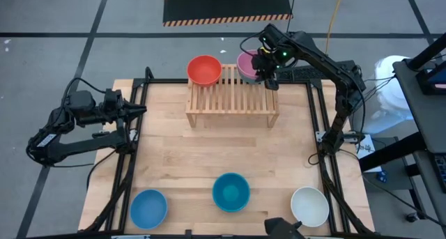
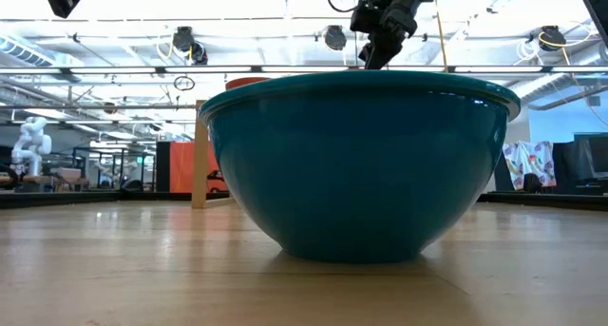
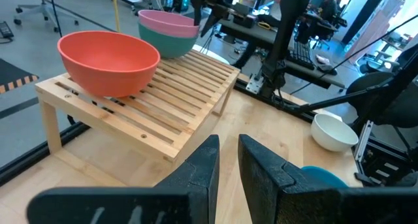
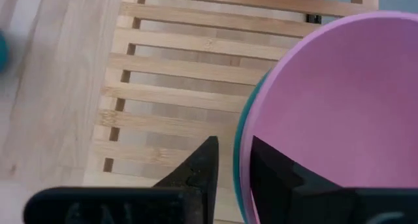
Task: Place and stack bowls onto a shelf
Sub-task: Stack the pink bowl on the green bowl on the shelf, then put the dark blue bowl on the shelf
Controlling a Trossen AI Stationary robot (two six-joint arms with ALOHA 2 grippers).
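Seen from above: tabletop point(image 1: 174, 162) with shelf point(image 1: 230, 103) at far edge. Right gripper point(image 1: 268, 77) poised over shelf's right end, fingers parted either side of pink bowl's point(image 4: 339, 113) rim — pink bowl nested in dark green bowl point(image 3: 163, 46) directly beneath. Red bowl point(image 1: 204, 70) well left of that gripper. Teal bowl point(image 1: 231, 191), light blue bowl point(image 1: 148, 207), white bowl point(image 1: 309, 205) lined along near edge. Left gripper point(image 3: 227, 160) idle at tabletop's left side — fingers slightly apart, holding nothing.

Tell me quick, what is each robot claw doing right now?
Left gripper: open, holding nothing, parked at the table's left edge.
Right gripper: open astride the pink bowl's rim, on the shelf.
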